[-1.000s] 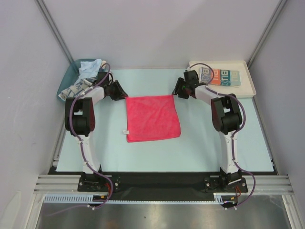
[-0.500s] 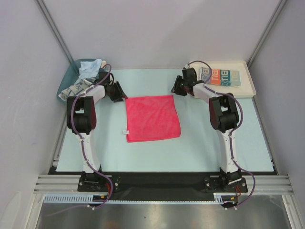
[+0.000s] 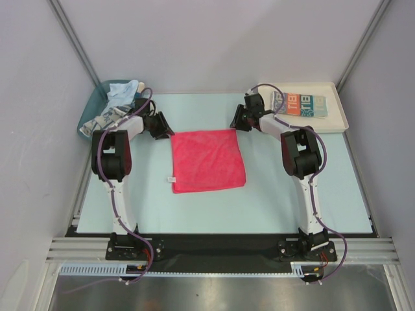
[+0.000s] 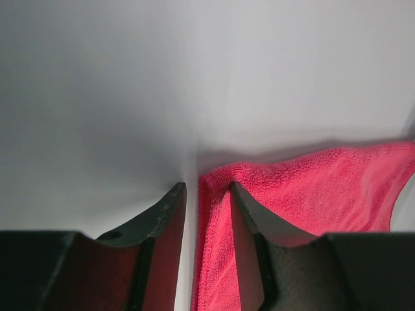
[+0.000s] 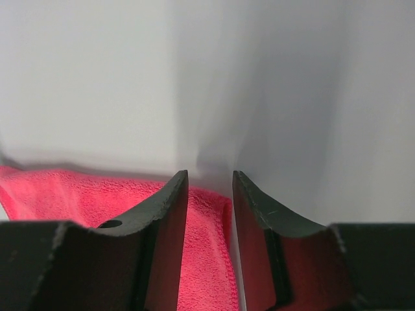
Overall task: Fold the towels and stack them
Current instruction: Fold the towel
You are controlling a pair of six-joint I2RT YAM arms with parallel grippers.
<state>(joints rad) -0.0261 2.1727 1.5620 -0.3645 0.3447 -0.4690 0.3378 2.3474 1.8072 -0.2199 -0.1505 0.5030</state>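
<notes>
Straddles the red towel's far-left corner with left gripper slightly spread; hovers right gripper, equally spread, over the far-right corner.

Overhead, two wrist close-ups; shared towel

Pale blue table with flat red-pink towel, white tray, teal bin.
</notes>
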